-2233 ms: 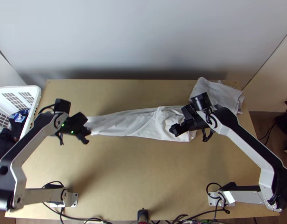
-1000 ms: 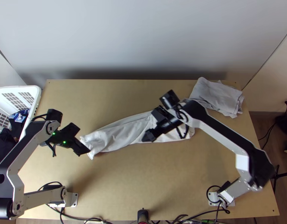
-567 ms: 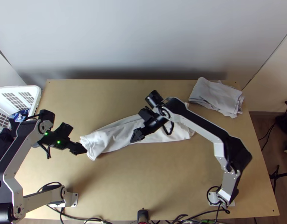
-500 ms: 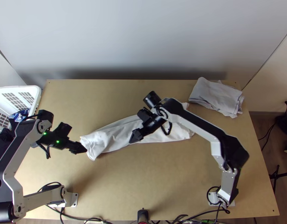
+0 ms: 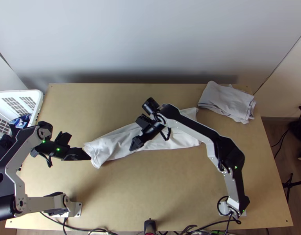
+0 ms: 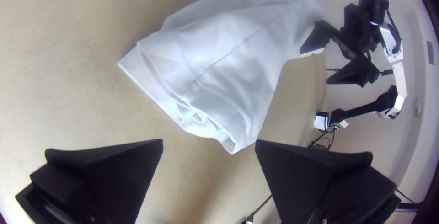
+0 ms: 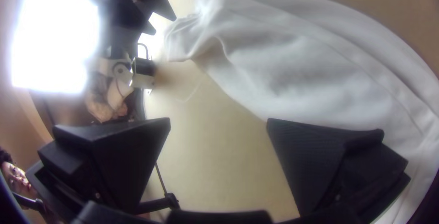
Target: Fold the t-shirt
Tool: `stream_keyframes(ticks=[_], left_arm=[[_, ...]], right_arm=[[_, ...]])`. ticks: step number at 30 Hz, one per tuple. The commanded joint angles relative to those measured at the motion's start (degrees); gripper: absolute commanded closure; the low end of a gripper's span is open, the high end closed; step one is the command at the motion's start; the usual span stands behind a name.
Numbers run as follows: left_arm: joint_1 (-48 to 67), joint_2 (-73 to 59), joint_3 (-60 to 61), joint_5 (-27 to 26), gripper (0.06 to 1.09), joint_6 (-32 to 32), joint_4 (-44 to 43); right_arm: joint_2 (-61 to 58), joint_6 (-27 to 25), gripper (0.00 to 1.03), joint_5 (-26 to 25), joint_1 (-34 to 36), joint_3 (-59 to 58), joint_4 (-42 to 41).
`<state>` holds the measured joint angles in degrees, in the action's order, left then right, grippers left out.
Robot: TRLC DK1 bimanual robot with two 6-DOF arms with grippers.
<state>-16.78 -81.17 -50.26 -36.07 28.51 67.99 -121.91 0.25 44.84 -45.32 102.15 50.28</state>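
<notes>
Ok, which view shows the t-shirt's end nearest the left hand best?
The left wrist view: the t-shirt's end lies close there, its edges and creases plain. The top view shows it smaller, beside the left hand; the right wrist view shows it farther off, creased.

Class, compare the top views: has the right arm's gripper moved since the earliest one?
Yes. The right gripper has moved leftward, nearer the white basket and farther from the folded grey cloth.

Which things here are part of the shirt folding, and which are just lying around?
Part of the job:
- white t-shirt, in a long strip on the table
- left gripper, open
- right gripper, open

Just lying about:
- folded grey cloth, far right corner
- white basket holding dark cloth
</notes>
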Motion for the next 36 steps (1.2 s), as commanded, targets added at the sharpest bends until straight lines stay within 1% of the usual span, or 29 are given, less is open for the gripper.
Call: stream_keyframes(ticks=[1,6,18,21,23,30,34,36], left_arm=[[-0.8,-2.2,0.7,-0.8,0.10,0.9,-0.9],[-1.4,-3.0,1.3,-0.8,0.10,1.0,-3.7],[-1.9,-10.1,4.4,-0.8,0.10,0.9,-15.0],[-0.7,-10.3,4.5,-0.8,0.10,-0.5,-18.7],[0.6,-10.8,4.6,-0.8,0.10,-2.8,-21.5],[6.6,-14.2,1.5,-1.1,0.10,-7.9,-24.6],[7.4,-15.9,-0.9,-4.7,0.10,-8.9,-24.7],[8.0,-16.7,-1.9,-5.0,0.10,-9.3,-24.8]], right_arm=[[-4.6,-2.1,0.05,0.2,0.1,4.8,-0.9],[-5.4,-3.6,0.05,-0.1,0.2,5.2,-1.5],[-4.8,-3.8,0.05,-2.3,1.0,-0.4,-9.9],[-4.8,-3.9,0.05,-2.4,1.0,-0.9,-10.3],[-4.8,-3.8,0.05,-2.4,1.0,-1.3,-10.5],[-4.1,-3.5,0.05,-2.5,1.2,-3.1,-11.3],[-3.7,-3.4,0.05,-2.5,1.4,-4.2,-12.0],[-3.5,-3.2,0.05,-2.7,1.5,-4.6,-12.8]])
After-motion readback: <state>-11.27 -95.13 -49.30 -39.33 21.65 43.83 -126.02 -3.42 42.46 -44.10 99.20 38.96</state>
